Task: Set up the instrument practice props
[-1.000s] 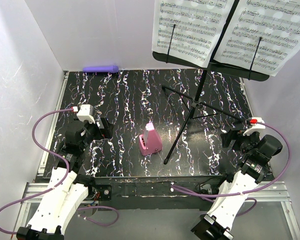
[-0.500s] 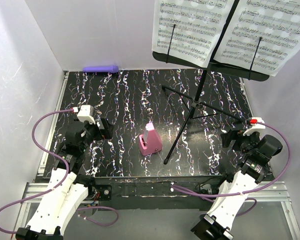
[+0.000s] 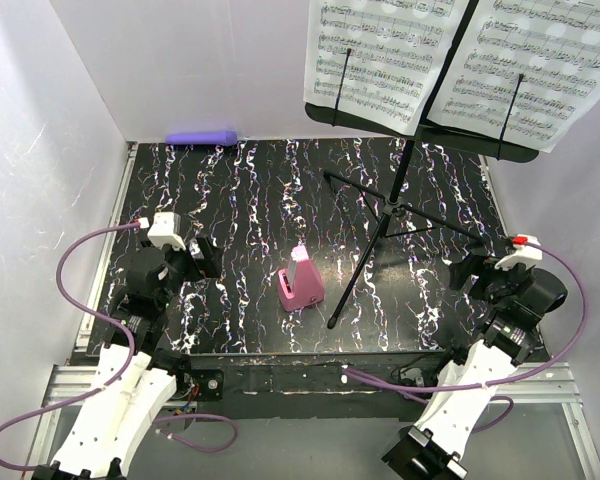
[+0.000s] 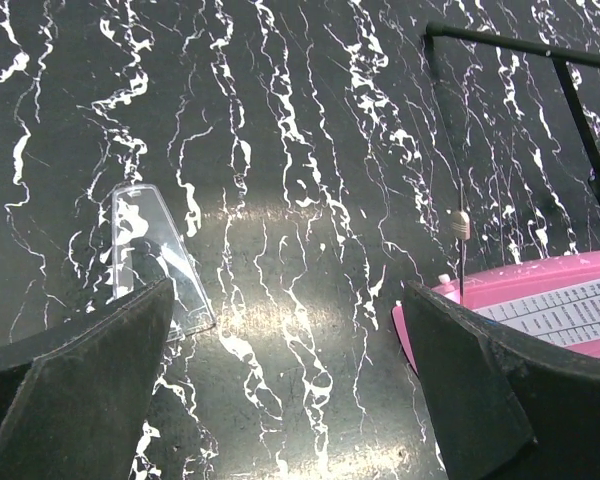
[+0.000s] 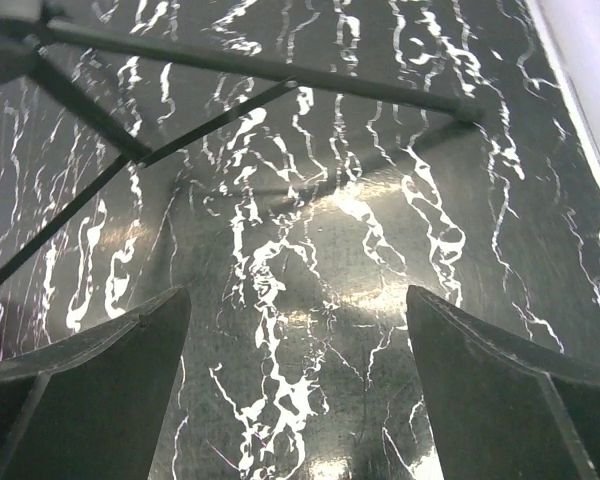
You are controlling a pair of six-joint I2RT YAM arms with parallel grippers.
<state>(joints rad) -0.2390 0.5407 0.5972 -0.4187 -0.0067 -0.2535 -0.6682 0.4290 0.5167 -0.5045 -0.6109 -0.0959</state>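
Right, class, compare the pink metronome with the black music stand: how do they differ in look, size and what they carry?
The metronome is pink and solid; the music stand is black and thin-legged. The metronome is small and low; the music stand towers over it. The music stand holds two sheet-music pages; the metronome holds nothing. Both rest on the marbled table.

Nothing really readable here. Just printed staves and notes on the two sheet-music pages [image 3: 380,55], no legible title or words. Tiny printed scale on the pink metronome [image 4: 540,300], way too blurry to make out.
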